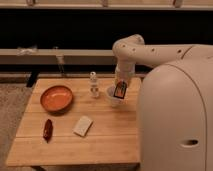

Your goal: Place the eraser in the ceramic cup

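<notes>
The eraser [119, 90] is a small black block with red-orange markings, held upright in my gripper [120, 91]. It hangs right over the mouth of the white ceramic cup [113, 98], which stands on the wooden table [100, 137] right of the small bottle. Whether the eraser's lower end touches the cup's inside I cannot tell. My white arm comes down to it from the upper right.
A small clear-white bottle [93, 84] stands just left of the cup. An orange-brown bowl [56, 98] sits at the left. A pale white block [83, 125] and a dark red chili-shaped thing [47, 129] lie nearer the front. My white body [177, 115] fills the right.
</notes>
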Available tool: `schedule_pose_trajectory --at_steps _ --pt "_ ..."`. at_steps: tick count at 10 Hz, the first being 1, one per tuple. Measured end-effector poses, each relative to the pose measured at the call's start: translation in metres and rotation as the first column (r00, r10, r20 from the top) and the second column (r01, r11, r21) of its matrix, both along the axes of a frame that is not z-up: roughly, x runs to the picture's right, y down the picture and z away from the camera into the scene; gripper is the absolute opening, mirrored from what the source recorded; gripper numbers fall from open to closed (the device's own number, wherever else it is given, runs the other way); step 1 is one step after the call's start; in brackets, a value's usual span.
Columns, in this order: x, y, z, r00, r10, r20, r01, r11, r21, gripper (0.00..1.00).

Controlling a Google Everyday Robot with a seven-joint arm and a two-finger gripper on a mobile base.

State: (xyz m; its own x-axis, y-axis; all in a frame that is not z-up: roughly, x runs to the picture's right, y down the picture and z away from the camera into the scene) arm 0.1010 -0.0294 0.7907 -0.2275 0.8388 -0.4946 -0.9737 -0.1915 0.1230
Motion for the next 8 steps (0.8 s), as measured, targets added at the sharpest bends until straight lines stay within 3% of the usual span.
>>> schedule_pose_trajectory --at_steps 3,8 --pt "-0.015 -0.004 0.014 0.999 0.002 0.041 -0.006 0.9972 0.075 0.00" --pt "-0.016 -0.004 0.016 0.999 0.003 0.049 -0.008 0.9965 0.083 0.00"
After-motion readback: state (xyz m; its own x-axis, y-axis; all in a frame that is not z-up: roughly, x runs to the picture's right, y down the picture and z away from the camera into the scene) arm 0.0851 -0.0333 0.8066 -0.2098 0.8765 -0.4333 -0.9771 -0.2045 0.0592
